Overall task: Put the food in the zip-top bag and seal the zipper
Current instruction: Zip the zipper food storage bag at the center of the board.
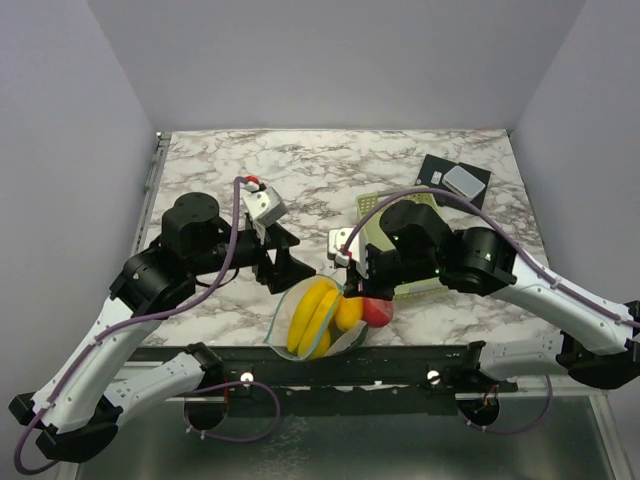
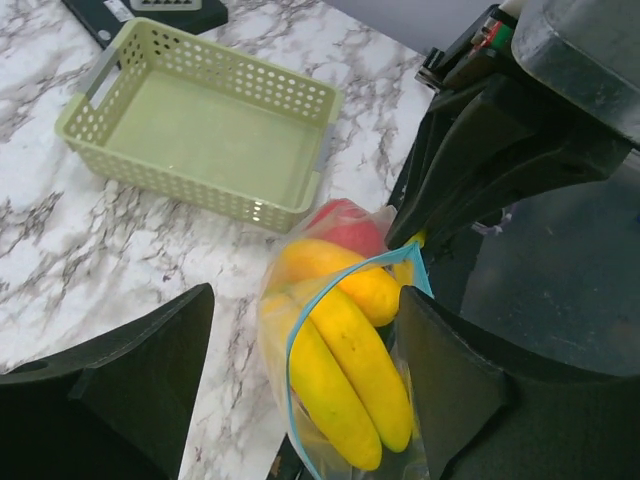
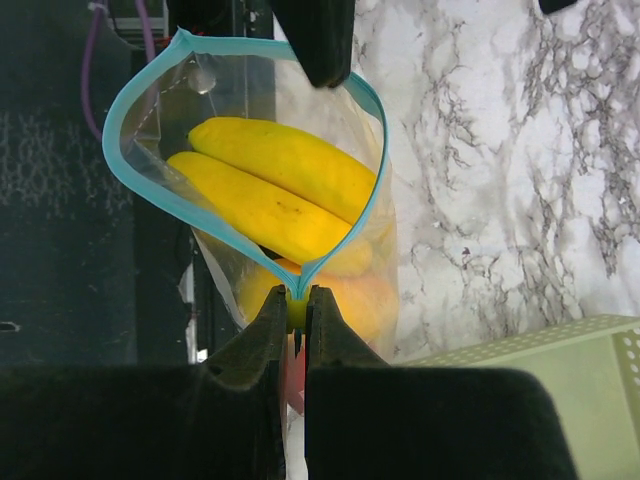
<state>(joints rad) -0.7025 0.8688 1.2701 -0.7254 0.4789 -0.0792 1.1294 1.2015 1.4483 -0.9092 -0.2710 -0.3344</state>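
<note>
The clear zip-top bag (image 1: 322, 322) lies at the table's near edge with its mouth gaping. Its blue zipper (image 3: 120, 110) forms an open loop. Inside are two yellow bananas (image 3: 270, 190), an orange piece (image 1: 348, 312) and a red round fruit (image 1: 377, 312). My right gripper (image 3: 298, 300) is shut on one end of the zipper, where the two strips meet. My left gripper (image 2: 305, 295) is open, with the bag's mouth and bananas (image 2: 345, 370) beyond its fingers. One left finger (image 3: 320, 40) reaches the far side of the zipper loop.
The pale green perforated basket (image 2: 190, 190) stands empty on the marble just beyond the bag, partly under my right arm in the top view (image 1: 385, 203). A black pad with a grey box (image 1: 455, 180) lies at the back right. A black rail runs along the near edge.
</note>
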